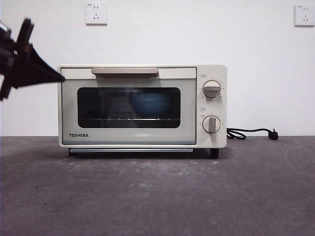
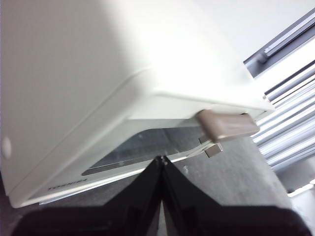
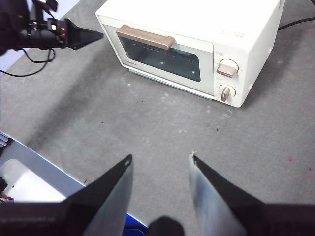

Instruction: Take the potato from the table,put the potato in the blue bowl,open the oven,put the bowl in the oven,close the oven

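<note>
Inside the oven [image 1: 142,105], behind the dark glass door, the bowl [image 1: 151,105] sits on the wire rack, visible as a blue shape through the glass. The potato cannot be seen; it is judged to lie in the bowl, but the glass and the bowl's wall hide it. The door is shut flush against the oven front, handle [image 1: 125,72] at the top. Nothing of the task lies on the desk [image 1: 157,196].

Judgement on progress: all steps appear complete, with bowl loaded and door closed. Only the arms' retreat seems left.

The left gripper [image 1: 56,77] hangs just beside the oven's upper corner on the handle side, apparently clear of it. Its jaws are pressed together to a point and hold nothing. The right gripper [image 3: 161,164] waits well back from the oven, high above the bare desk, with its jaws partly open and empty.

A power cord [image 1: 248,132] lies behind the oven on the knob side.
</note>
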### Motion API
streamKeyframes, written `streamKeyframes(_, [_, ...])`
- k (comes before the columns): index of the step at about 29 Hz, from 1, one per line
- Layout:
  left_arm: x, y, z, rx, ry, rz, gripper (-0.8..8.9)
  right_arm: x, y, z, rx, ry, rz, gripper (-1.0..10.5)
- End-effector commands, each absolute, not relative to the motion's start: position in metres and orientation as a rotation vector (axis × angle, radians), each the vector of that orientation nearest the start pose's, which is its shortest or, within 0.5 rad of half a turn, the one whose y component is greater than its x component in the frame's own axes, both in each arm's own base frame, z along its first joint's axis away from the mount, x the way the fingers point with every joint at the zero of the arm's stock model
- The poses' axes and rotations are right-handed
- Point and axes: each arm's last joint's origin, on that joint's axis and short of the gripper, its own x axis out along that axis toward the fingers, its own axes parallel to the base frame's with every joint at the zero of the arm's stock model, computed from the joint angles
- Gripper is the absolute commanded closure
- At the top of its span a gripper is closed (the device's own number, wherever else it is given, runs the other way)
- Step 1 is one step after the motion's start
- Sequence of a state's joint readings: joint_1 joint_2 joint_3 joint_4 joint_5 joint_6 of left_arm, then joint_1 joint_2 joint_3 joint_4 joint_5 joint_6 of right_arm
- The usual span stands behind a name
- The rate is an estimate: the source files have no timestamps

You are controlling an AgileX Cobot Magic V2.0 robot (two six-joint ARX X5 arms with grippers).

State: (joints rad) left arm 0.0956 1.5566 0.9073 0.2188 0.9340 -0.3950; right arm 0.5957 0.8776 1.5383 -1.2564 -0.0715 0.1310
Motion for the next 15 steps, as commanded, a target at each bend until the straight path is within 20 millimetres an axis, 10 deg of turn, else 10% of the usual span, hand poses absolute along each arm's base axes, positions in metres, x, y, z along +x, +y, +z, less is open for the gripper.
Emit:
streamKeyframes(1, [0.312,0.004,0.248,-0.495,0.52,-0.726,8.21,0.072,0.052,0.45,-0.029,0.626,0.607,7.6])
streamKeyframes(15, [0.198,-0.029,0.323,-0.233,0.509,-0.649,8.21,0.081,0.058,0.446,-0.051,0.678,0.604,7.6])
